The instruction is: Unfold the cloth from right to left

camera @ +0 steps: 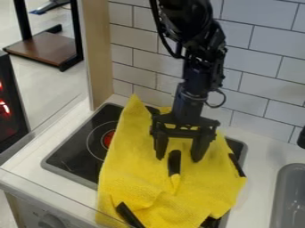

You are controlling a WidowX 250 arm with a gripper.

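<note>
The yellow cloth (140, 173) lies rumpled across the black stovetop, hanging past its front edge, with a peak pointing to the back left. Black strips show on it at its middle, right edge and lower left. Over the cloth's upper middle, the black gripper (178, 156) hangs downward with its fingers spread apart and open. The black strip (174, 162) in the cloth's middle shows between and slightly below the two fingertips. Whether the fingertips touch the cloth, I cannot tell.
The stovetop (74, 153) shows bare at the left, with a red-centred burner ring. A grey sink (289, 196) is at the right edge. White tiled wall (262, 58) stands behind, and a wooden panel (98, 53) rises at the back left. A knob (52, 221) is at the lower left.
</note>
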